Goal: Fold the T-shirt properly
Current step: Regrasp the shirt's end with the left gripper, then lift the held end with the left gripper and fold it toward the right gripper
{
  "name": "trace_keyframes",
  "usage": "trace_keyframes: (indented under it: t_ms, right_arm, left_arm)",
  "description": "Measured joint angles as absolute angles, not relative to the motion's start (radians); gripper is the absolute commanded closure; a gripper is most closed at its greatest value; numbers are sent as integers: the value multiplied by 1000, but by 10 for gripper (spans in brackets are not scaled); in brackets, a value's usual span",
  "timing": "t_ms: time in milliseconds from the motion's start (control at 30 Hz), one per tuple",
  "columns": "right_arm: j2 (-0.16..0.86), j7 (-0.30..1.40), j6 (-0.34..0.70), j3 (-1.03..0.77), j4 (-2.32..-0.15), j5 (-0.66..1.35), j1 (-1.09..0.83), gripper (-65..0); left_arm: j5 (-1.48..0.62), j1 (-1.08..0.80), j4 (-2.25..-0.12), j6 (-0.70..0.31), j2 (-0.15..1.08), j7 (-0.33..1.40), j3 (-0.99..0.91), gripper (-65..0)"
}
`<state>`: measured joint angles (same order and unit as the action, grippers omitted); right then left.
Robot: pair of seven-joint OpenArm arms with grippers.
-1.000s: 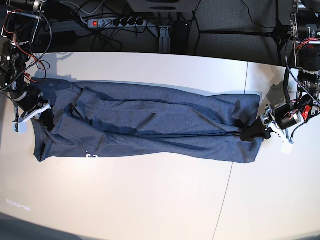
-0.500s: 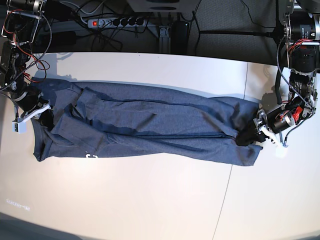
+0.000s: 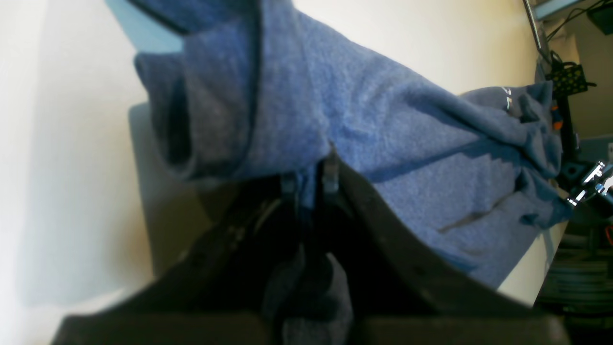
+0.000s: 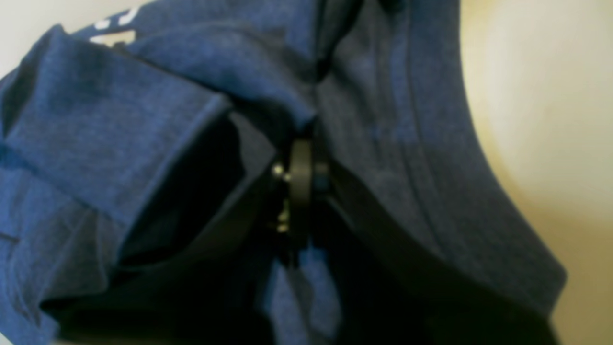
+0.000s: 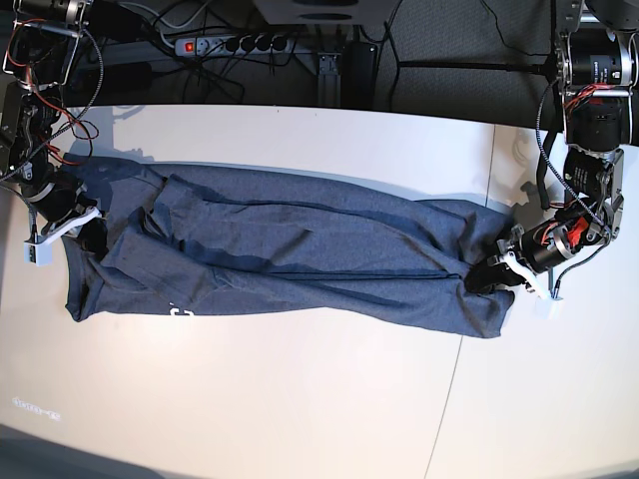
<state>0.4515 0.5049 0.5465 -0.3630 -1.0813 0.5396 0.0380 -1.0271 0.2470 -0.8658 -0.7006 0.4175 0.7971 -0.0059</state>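
Having slid inward, the left gripper is now pinching the long-folded dark blue-grey cotton T-shirt hem, the right gripper is clamping the collar end, and the crosswise folds are remaining.

A white table fills most of the base view, a thin seam running down its lower right part. Beyond its far edge, at upper left, a black power strip with a lit red switch lies among tangled dark cables. A black stand bar crosses the upper right.
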Motion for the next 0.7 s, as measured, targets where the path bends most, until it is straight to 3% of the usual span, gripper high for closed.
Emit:
trace_keyframes:
  t_ms: [233, 467, 700]
  right_arm:
    - [451, 506, 546, -364, -1081, 539, 38, 0]
    - [451, 508, 546, -364, -1082, 545, 36, 0]
    - [451, 513, 546, -364, -1082, 546, 36, 0]
  left_arm:
    - [-999, 224, -937, -699, 420, 875, -64, 0]
    - [-911, 157, -1207, -697, 421, 883, -66, 0]
    - [-767, 113, -1444, -697, 342, 883, -66, 0]
